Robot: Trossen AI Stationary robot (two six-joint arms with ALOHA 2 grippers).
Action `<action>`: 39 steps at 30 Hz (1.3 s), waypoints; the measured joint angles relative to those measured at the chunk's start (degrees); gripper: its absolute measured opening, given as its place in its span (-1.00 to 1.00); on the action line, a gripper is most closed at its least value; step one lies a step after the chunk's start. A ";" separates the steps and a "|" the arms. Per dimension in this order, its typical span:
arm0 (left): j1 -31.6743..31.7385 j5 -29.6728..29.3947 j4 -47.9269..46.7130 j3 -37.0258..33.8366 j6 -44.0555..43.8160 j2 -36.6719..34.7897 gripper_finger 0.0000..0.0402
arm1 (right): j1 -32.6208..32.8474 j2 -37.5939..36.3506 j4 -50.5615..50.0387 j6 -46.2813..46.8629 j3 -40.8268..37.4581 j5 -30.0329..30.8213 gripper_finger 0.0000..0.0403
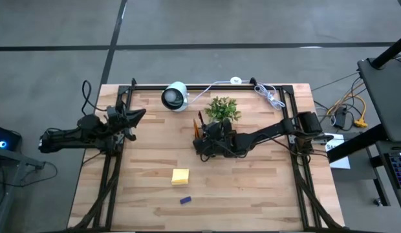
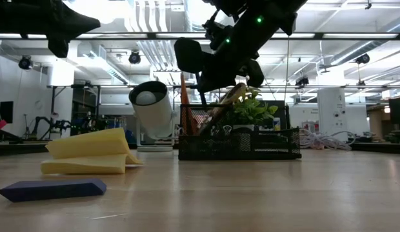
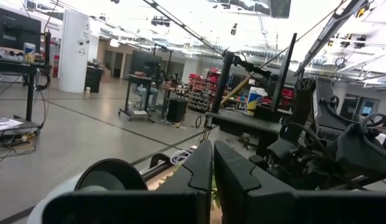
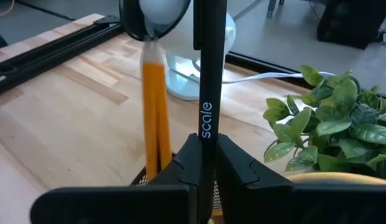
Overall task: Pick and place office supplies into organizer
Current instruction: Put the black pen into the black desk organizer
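1. Now the dark pen stands upright, pinched in the right gripper just above the organizer — probably to drop it beside the orange pencils.
2. Still loose on the table: sticky-note pad, blue block.
3. Right arm reaches in low, beside the plant.
4. Left gripper — closed, empty — waits at the table's left edge.
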 joint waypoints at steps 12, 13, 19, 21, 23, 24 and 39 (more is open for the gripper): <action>0.00 0.00 0.12 0.00 -0.01 -0.11 -1.00 | -0.02 0.95 -0.06 -0.40 -0.17 0.08 -0.94; 0.00 0.00 0.11 0.00 0.00 -0.09 -1.00 | -0.02 0.95 -0.02 -0.48 -0.17 0.09 -0.94; 0.00 0.00 0.11 0.00 0.00 0.00 -1.00 | 0.02 0.95 0.00 -1.95 -0.17 0.09 -0.94; 0.00 0.00 0.09 0.00 0.00 0.00 -1.00 | 0.07 0.95 0.14 -1.95 -0.25 0.07 -0.94; 0.00 0.00 0.09 0.00 0.00 0.00 -1.00 | 0.13 0.95 0.38 -1.93 -0.63 0.07 -0.94; 0.00 0.00 0.09 0.00 0.00 0.02 -1.00 | 0.19 0.95 0.45 -1.89 -0.85 -0.02 -0.94; 0.00 0.00 0.11 0.00 -0.02 0.02 -1.00 | 0.59 0.95 1.46 0.34 -2.16 -0.13 -0.92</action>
